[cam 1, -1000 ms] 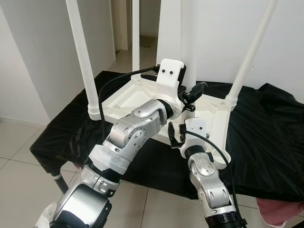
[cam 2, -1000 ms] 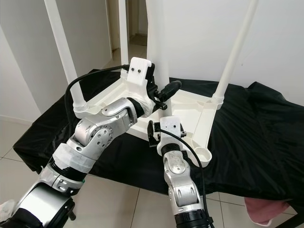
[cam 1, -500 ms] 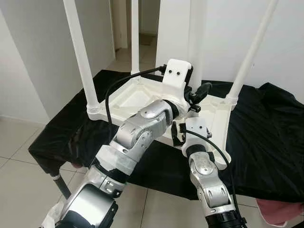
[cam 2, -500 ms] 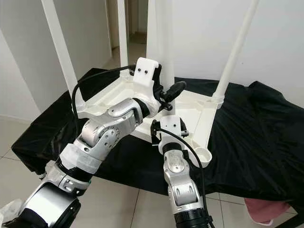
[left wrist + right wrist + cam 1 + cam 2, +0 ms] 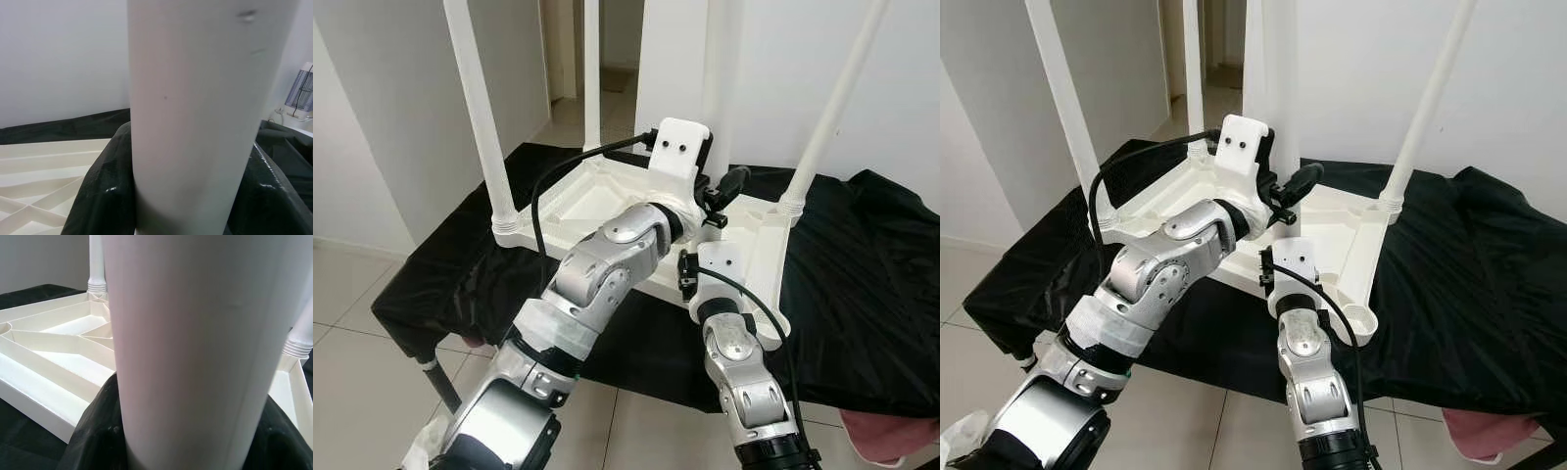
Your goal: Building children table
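- The white tabletop (image 5: 607, 201) lies upside down on the black cloth (image 5: 862, 274), ribbed underside up, which is how the leg sockets come to face upward.
- Three legs stand upright in its corners: one at the near left corner (image 5: 480, 108), one at the far left (image 5: 592, 73), one at the far right (image 5: 832, 108).
- The near right corner socket (image 5: 1359, 320) is open, with no leg in it; I judge that is where the last one belongs.
- That fourth leg (image 5: 720, 88) is held upright over the tabletop's middle, between the two far legs and nearer the robot than either.
- The left gripper (image 5: 710, 191) reaches across the tabletop and holds the leg above the right gripper; in the left wrist view its fingers (image 5: 105, 191) are pressed against both sides of the leg, so it is pinching.
- The right gripper (image 5: 690, 274) sits at the tabletop's near edge, below the left one; in the right wrist view its dark fingers (image 5: 95, 431) hug the same leg.
- Two grips, one above the other, look meant to keep the long leg from tipping while it is steered.
- Next, I reckon: carry it from the tabletop's middle to the open corner and seat it.
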Robot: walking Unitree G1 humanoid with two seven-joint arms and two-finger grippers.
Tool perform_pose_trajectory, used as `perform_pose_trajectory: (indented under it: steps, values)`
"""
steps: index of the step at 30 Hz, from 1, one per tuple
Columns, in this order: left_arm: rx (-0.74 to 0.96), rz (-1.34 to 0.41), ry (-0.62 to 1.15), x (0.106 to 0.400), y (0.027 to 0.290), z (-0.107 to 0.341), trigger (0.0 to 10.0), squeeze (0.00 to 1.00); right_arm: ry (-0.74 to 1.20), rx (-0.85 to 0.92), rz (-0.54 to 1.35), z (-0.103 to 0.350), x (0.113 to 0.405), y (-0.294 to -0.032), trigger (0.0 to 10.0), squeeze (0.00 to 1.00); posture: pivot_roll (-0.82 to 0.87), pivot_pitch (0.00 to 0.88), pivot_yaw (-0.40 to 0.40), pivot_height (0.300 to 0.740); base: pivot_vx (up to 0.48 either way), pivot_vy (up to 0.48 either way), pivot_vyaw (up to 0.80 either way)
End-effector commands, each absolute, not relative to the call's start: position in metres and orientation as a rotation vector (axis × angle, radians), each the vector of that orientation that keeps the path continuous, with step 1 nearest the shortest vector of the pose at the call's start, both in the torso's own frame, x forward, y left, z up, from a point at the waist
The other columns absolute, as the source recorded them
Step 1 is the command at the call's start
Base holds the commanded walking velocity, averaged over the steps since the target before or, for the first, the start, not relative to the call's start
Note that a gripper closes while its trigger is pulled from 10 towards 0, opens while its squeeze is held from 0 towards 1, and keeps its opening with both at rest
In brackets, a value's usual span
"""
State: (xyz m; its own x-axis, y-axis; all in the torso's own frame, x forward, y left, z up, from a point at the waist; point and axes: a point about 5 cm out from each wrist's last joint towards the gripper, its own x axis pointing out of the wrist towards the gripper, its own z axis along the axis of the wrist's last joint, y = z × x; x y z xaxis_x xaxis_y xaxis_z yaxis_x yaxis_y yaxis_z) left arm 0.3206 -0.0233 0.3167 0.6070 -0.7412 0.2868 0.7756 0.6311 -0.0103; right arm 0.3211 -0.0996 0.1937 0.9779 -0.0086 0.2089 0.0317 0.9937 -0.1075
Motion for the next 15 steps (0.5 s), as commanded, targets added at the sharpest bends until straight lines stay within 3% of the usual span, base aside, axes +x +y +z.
perform_pose_trajectory:
  steps: [1,2,3,11,12,13,14,15]
  values:
    - [-0.127,-0.911,-0.289,0.32,-0.025,0.32,10.0,0.0,-0.183,-0.083,-0.036,0.191,0.322,-0.101,10.0,0.0,-0.01,0.093,0.001,0.74,0.0,0.0,0.0]
    - [-0.15,-0.918,-0.28,0.32,-0.025,0.319,10.0,0.09,-0.163,-0.042,-0.036,0.189,0.323,-0.102,10.0,0.0,-0.01,0.093,0.001,0.74,0.0,0.0,0.0]
    - [-0.181,-0.925,-0.269,0.32,-0.024,0.319,10.0,1.0,-0.141,-0.001,-0.037,0.187,0.324,-0.103,10.0,0.0,-0.01,0.093,0.001,0.74,0.0,0.0,0.0]
    - [-0.222,-0.954,-0.28,0.316,-0.024,0.322,10.0,1.0,-0.107,0.08,-0.069,0.185,0.326,-0.111,10.0,0.0,-0.01,0.092,0.001,0.74,0.0,0.0,0.0]
    - [-0.222,-0.964,-0.291,0.315,-0.024,0.323,10.0,0.81,-0.108,0.082,-0.071,0.185,0.326,-0.111,10.0,0.0,-0.01,0.094,0.002,0.74,0.0,0.0,0.0]
    - [-0.222,-0.964,-0.291,0.315,-0.024,0.323,10.0,0.81,-0.108,0.082,-0.071,0.185,0.326,-0.111,10.0,0.0,-0.01,0.094,0.002,0.74,0.0,0.0,0.0]
    - [-0.222,-0.968,-0.299,0.314,-0.024,0.324,10.0,0.0,-0.109,0.081,-0.072,0.185,0.326,-0.112,10.0,0.0,-0.01,0.094,0.002,0.74,0.0,0.0,0.0]
    - [-0.224,-0.972,-0.304,0.313,-0.024,0.325,10.0,0.0,-0.11,0.081,-0.072,0.185,0.326,-0.112,10.0,0.0,-0.01,0.093,0.001,0.74,0.0,0.0,0.0]
